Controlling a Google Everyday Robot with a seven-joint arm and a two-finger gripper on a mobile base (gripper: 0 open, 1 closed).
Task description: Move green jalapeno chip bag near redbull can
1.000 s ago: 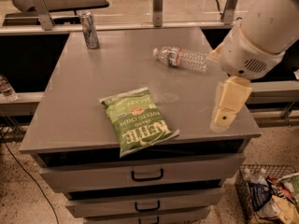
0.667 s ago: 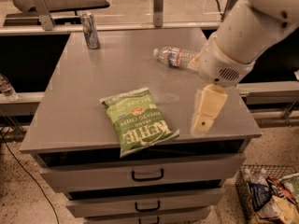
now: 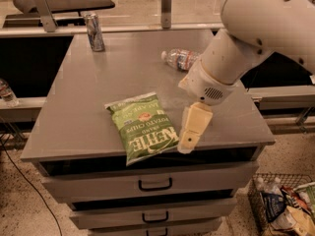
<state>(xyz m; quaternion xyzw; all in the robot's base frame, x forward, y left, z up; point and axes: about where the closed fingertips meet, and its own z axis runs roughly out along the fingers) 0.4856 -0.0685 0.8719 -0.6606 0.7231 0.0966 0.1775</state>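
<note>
gripper (image 3: pixel 186 144) low, just beside green jalapeno chip bag (image 3: pixel 144 127), fully open; redbull can (image 3: pixel 94 32) well apart, back corner

Chip bag and can, well apart on the grey surface (image 3: pixel 78 107)

The green jalapeno chip bag (image 3: pixel 145 127) lies flat at the front edge, its white "Kettle" lettering upside down (one end juts slightly over the edge). The redbull can (image 3: pixel 94 32) stands upright at the far left corner. The gripper (image 3: pixel 189 139) hangs just right of the bag.
</note>
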